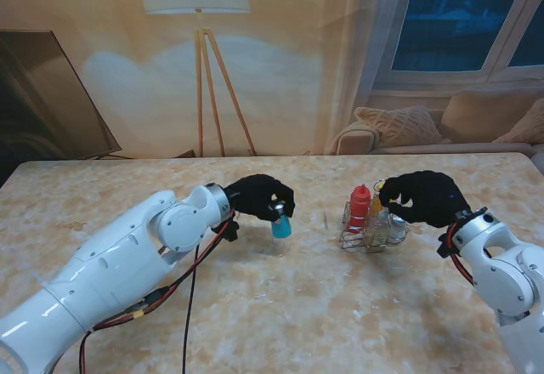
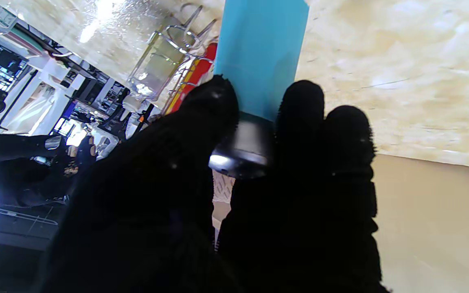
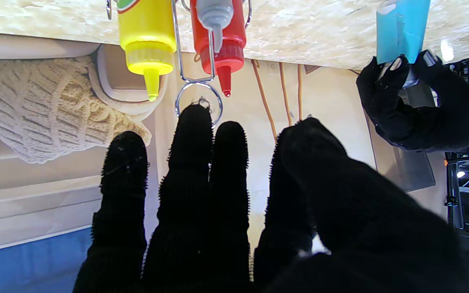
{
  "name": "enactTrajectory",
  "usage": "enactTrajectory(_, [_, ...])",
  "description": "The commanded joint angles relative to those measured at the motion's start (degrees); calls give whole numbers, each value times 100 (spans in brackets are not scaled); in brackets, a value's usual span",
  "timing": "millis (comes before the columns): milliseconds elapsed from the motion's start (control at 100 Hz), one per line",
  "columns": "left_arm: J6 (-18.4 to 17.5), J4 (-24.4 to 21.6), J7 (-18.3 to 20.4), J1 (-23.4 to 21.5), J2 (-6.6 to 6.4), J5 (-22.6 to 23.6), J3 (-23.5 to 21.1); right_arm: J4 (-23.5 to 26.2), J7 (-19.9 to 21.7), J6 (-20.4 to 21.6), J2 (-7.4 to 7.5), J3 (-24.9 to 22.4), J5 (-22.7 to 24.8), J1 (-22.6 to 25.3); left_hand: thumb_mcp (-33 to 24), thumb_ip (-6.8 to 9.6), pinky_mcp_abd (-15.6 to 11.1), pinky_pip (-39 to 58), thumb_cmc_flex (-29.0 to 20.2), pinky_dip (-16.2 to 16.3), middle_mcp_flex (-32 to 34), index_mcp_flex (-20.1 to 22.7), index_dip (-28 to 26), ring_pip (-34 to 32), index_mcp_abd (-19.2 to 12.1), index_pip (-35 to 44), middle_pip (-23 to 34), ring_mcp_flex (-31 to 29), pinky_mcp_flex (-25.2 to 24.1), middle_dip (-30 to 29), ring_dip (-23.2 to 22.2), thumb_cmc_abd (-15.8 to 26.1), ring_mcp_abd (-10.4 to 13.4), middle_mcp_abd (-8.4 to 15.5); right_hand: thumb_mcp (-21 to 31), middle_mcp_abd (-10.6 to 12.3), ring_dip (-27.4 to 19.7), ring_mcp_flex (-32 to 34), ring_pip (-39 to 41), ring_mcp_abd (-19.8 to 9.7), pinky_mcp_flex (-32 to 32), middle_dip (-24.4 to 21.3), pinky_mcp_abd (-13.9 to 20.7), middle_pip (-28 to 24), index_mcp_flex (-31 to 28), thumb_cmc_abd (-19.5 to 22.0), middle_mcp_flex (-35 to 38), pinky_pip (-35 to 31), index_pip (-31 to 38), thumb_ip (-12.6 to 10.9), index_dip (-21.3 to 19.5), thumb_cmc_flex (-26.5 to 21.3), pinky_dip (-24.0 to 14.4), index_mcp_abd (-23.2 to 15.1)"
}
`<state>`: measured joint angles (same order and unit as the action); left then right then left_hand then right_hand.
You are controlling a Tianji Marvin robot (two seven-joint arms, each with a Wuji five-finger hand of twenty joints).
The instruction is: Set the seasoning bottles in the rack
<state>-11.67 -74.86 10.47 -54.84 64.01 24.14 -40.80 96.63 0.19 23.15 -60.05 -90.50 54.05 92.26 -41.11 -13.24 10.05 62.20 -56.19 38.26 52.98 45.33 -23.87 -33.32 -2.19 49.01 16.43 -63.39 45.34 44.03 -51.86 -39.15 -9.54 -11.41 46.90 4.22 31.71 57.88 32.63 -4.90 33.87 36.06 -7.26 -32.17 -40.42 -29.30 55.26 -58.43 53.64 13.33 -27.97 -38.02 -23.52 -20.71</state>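
My left hand [image 1: 262,196] is shut on the dark cap [image 2: 244,144] of a blue seasoning bottle [image 1: 281,226], which hangs upright just over the table, left of the wire rack [image 1: 367,236]. The blue bottle [image 2: 261,53] is at the top middle of the left wrist view and also shows in the right wrist view [image 3: 401,28]. In the rack stand a red bottle [image 1: 360,205], a yellow bottle [image 3: 147,36] and a clear one [image 2: 153,69]. My right hand [image 1: 427,197] hovers open over the rack's right side, one fingertip [image 3: 196,118] at the rack's handle ring [image 3: 218,103].
The marble-patterned table [image 1: 280,306] spreads around the rack. A black cable [image 1: 189,306] hangs from my left arm across the near table. Beyond the far edge stand a floor lamp [image 1: 200,68] and a sofa with cushions [image 1: 399,123].
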Motion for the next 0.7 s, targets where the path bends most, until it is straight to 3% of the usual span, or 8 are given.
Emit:
enactTrajectory(0, [67, -117, 53, 128, 160, -75, 68, -22, 48, -7, -28, -20, 37, 106, -303, 4, -563, 42, -212, 0, 569, 166, 54, -138, 367, 551, 644, -94, 50, 368, 50, 94, 637, 172, -40, 142, 149, 104, 90, -116, 3, 119, -7, -72, -190, 155, 133, -55, 259, -128, -92, -47, -51, -207])
enactTrajectory(690, [426, 65, -447, 777, 742, -440, 1147, -49, -230, -56, -51, -176, 191, 284, -254, -23, -594, 104, -149, -5, 583, 175, 203, -226, 370, 590, 791, -130, 69, 337, 72, 82, 714, 229, -47, 132, 141, 87, 75, -105, -27, 118, -28, -47, -177, 164, 128, -23, 246, -132, -91, -58, -60, -193])
